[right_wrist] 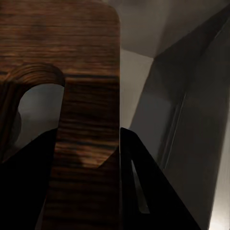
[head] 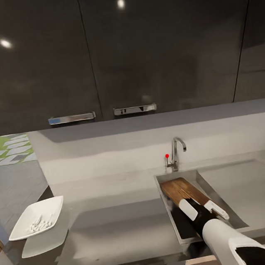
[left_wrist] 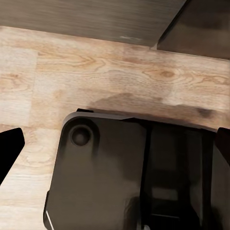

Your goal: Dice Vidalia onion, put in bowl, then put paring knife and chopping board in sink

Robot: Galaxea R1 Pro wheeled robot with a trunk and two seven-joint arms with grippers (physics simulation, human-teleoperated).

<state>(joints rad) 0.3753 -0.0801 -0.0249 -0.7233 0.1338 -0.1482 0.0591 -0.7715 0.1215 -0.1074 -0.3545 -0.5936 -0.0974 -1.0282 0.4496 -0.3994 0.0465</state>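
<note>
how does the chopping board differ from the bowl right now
The chopping board is brown wood and flat; the bowl is white and shallow.
The board slants inside the sink, gripped by the right end effector; the bowl rests free on the countertop.
The bowl holds diced onion pieces; the board carries nothing.

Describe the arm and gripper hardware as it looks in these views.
Right arm: glossy white rounded shells with black joints and a black wrist section; a slim white piece runs beside the wrist. Right gripper fingers are flat, black and tapered. The left gripper's finger is also plain black. No cables or markings visible.
</note>
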